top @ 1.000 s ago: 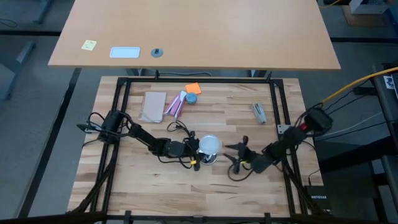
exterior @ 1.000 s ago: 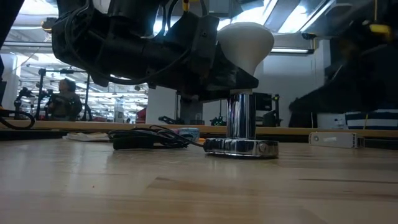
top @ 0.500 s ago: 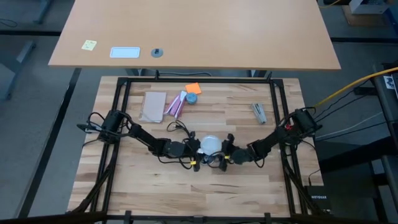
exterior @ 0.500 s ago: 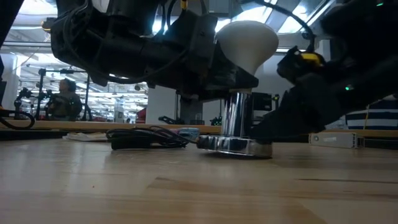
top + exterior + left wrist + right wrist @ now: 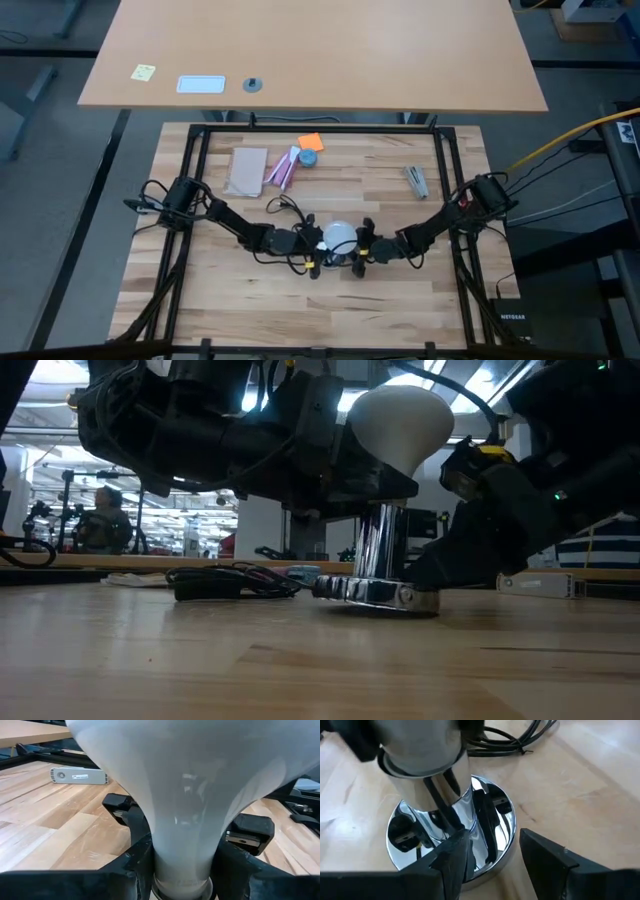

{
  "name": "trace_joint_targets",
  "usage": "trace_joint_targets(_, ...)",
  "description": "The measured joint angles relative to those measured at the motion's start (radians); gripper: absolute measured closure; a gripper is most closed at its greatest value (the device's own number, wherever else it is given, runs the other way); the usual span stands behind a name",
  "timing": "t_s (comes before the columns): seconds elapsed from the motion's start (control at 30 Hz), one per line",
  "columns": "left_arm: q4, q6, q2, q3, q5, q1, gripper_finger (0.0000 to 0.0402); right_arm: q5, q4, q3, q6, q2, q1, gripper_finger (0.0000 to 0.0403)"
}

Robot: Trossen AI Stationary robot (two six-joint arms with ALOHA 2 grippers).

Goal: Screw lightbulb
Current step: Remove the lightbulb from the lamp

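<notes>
Left end effector (image 5: 318, 243) clamps lightbulb (image 5: 400, 422) neck, axis upright directly over chrome socket (image 5: 378, 555); right end effector (image 5: 492, 857), part-open, straddles socket base.

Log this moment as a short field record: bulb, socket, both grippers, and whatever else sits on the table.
lightbulb: frosted white lightbulb upright, neck down in the socket's post
socket: chrome socket with round base on the wooden table, dark cord trailing away
left gripper: left gripper shut on the lightbulb at its narrow neck
right gripper: right gripper low at the socket's base, its fingers astride the rim
also on table: pink-and-white packet, brown card
</notes>
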Motion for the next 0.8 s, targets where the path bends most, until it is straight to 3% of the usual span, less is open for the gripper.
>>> trace_joint_targets(0.27, -0.026, -0.004, -0.002, 0.002, 0.002, -0.001, 0.0253, -0.011, -0.037, 0.04, 0.102, 0.001, 0.046, 0.0214)
trace_joint_targets(0.6, -0.031, -0.019, -0.003, 0.001, -0.017, -0.001, 0.0251, 0.092, -0.225, 0.15, 0.212, 0.003, 0.097, 0.0214)
trace_joint_targets(0.8, -0.04, -0.008, 0.0, 0.002, -0.036, 0.004, 0.025, 0.094, -0.257, 0.222, 0.218, 0.004, 0.114, 0.0214)
